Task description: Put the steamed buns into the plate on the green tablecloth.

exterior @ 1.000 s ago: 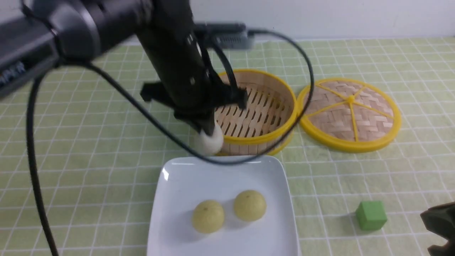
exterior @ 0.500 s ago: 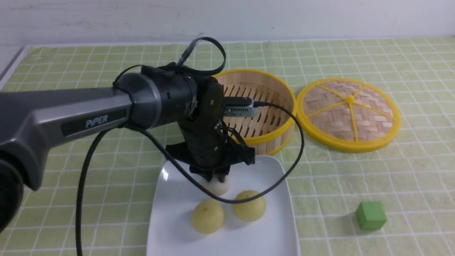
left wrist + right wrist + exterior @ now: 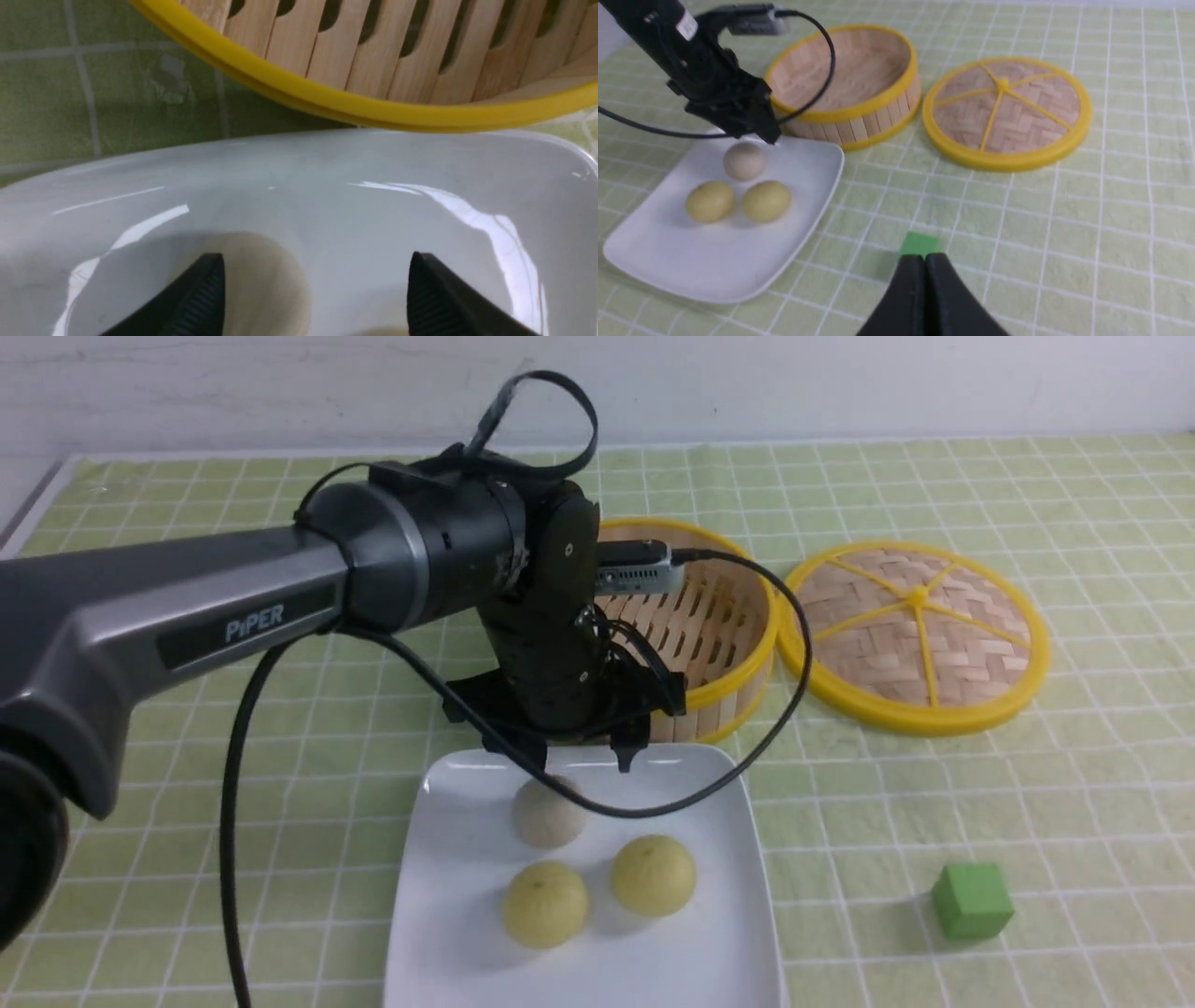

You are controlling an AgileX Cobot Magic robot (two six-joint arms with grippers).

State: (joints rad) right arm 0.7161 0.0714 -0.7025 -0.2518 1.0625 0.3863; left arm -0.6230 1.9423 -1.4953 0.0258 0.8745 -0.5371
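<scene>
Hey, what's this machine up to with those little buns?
The robot is loading buns onto the white plate on the green tablecloth. All three sit on it: two yellow buns and an off-white bun. The left tool hovers open just above the off-white bun. The right tool is shut, off near the green cube.

Three steamed buns (image 3: 548, 812) lie on the plate (image 3: 448, 933), one behind the other two. The basket (image 3: 719, 644) stands just behind the plate, w/ the lid (image 3: 920, 635) at its right. The cube (image 3: 973, 901) is right of the plate.
</scene>
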